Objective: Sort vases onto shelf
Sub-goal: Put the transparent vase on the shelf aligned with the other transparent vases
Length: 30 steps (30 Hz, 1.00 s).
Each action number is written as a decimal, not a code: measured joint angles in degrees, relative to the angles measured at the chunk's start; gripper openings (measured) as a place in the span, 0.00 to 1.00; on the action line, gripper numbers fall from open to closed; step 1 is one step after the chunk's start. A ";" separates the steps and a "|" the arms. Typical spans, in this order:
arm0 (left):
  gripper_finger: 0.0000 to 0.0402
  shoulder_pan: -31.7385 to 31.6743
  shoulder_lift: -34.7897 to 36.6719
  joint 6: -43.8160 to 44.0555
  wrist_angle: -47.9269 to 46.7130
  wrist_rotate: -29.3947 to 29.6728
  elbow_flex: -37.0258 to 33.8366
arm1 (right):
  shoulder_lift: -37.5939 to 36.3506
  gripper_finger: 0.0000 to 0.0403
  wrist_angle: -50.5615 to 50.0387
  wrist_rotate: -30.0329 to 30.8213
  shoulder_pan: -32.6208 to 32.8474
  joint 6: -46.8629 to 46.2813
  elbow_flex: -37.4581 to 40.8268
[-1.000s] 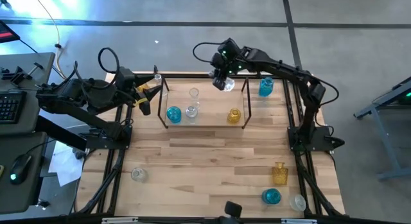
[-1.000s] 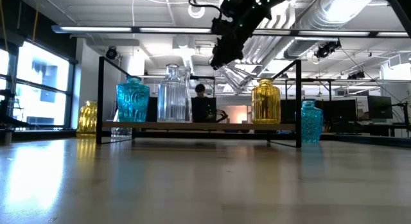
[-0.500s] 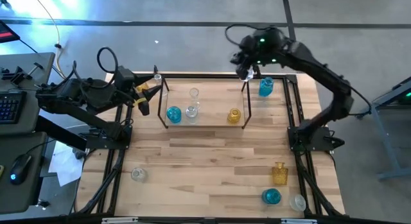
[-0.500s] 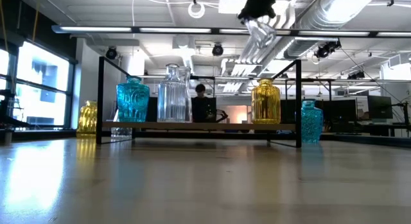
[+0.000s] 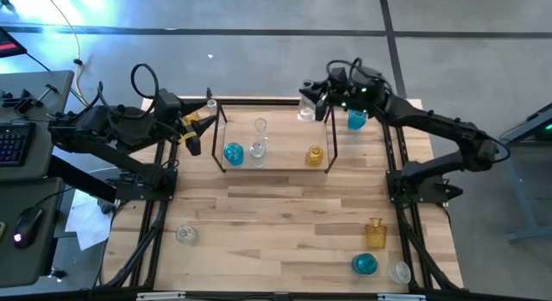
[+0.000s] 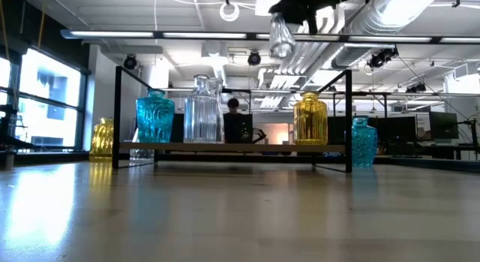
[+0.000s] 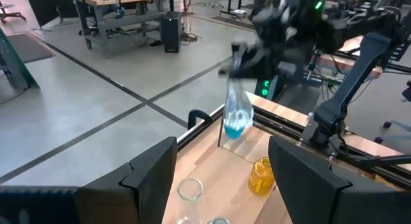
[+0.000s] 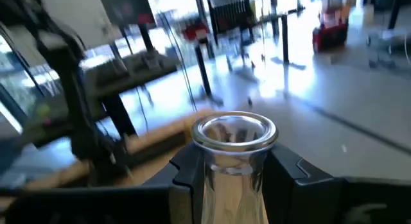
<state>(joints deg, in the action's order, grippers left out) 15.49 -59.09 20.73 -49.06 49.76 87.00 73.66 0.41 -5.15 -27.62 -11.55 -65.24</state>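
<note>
1. The right end effector is hanging in the air over the far edge of the worktop, at about 12 o'clock in the high view, above the shelf's right end.
2. Its fingers are clamped on the neck of a clear vase; the right wrist view is showing the round glass rim sitting between the two dark fingers.
3. In the low view this clear vase is hanging well above the shelf, touching nothing below it.
4. The left end effector is waiting at about 10 o'clock, just beside the shelf's left end, its fingers standing apart and holding nothing.
5. The shelf is carrying a blue vase, two clear bottles and a yellow vase.
6. Another yellow vase is sitting beyond the shelf's left end, close to the left end effector.
7. A second blue vase is standing on the worktop just outside the shelf's right end, at about 1 o'clock.
8. A yellow bottle, a blue vase and a clear vase are grouped at about 5 o'clock; a lone clear vase is sitting at about 7 o'clock.
</note>
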 joint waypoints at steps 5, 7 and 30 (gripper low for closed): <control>0.59 -0.04 0.00 -0.21 0.02 -0.10 0.00 | 3.91 0.20 3.47 -1.11 0.69 0.01 2.73; 0.59 -0.01 0.00 0.03 0.03 -0.11 0.00 | 5.69 0.20 6.89 -1.77 1.27 -0.12 3.54; 0.59 0.00 0.00 0.35 0.98 -0.35 0.00 | 24.79 0.20 18.34 -0.76 2.27 -3.45 4.18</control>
<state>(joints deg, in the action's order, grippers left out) 15.49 -59.09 21.08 -48.07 49.41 87.00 98.45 18.75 -5.91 -25.34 -15.00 -61.06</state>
